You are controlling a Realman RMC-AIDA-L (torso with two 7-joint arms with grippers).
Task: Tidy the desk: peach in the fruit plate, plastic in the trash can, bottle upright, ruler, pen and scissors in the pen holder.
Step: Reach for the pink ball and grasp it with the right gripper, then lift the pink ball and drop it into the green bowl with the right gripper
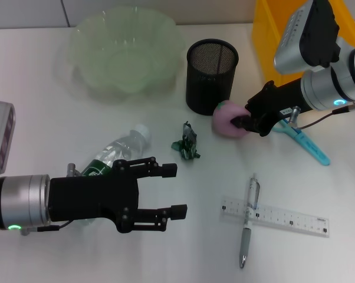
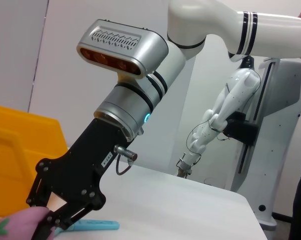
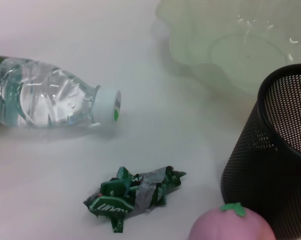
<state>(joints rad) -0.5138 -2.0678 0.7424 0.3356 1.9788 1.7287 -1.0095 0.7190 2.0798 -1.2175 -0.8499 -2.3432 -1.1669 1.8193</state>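
Note:
The pink peach (image 1: 227, 119) sits on the desk against the black mesh pen holder (image 1: 211, 75). My right gripper (image 1: 247, 122) reaches in from the right, and its fingers press on the peach's right side; the left wrist view shows that gripper (image 2: 53, 222) on the peach (image 2: 18, 225). My left gripper (image 1: 176, 190) hovers open at the front left, just past the lying bottle (image 1: 115, 153). The green plastic wrapper (image 1: 187, 142) lies mid-desk. Pen (image 1: 249, 221) and ruler (image 1: 276, 216) lie crossed at the front right. The teal scissors (image 1: 310, 146) lie under the right arm.
The pale green fruit plate (image 1: 127, 50) stands at the back left. The yellow trash can (image 1: 270, 35) is at the back right, behind my right arm. In the right wrist view the bottle (image 3: 45, 102), wrapper (image 3: 133, 197) and pen holder (image 3: 275, 165) are close together.

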